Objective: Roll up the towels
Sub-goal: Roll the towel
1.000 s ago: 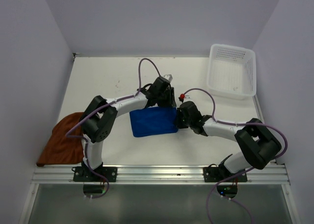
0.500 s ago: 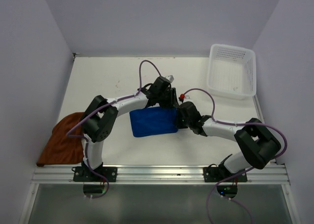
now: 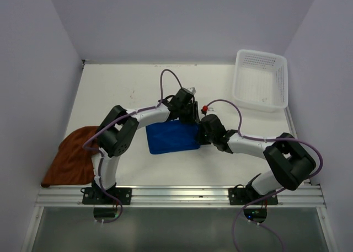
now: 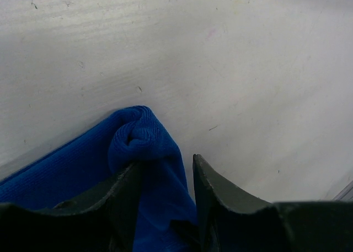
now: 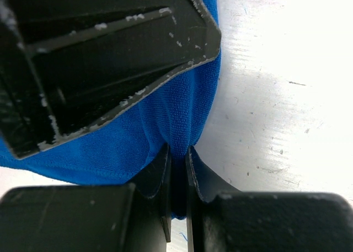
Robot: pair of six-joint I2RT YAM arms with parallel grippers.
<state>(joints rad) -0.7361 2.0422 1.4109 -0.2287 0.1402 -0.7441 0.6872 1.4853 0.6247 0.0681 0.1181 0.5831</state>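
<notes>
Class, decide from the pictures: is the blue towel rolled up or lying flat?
Mostly flat, not rolled: the blue towel lies spread as a rectangle on the table; one corner is bunched in the right tool.

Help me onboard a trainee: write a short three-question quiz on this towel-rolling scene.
1. Fill in: the brown towel lies at the table's ___ edge.
2. True or false: the white basket holds a towel.
3. The jaws of the right arm are shut on: A) the blue towel B) the brown towel C) nothing.
Key: 1 left; 2 false; 3 A.
</notes>
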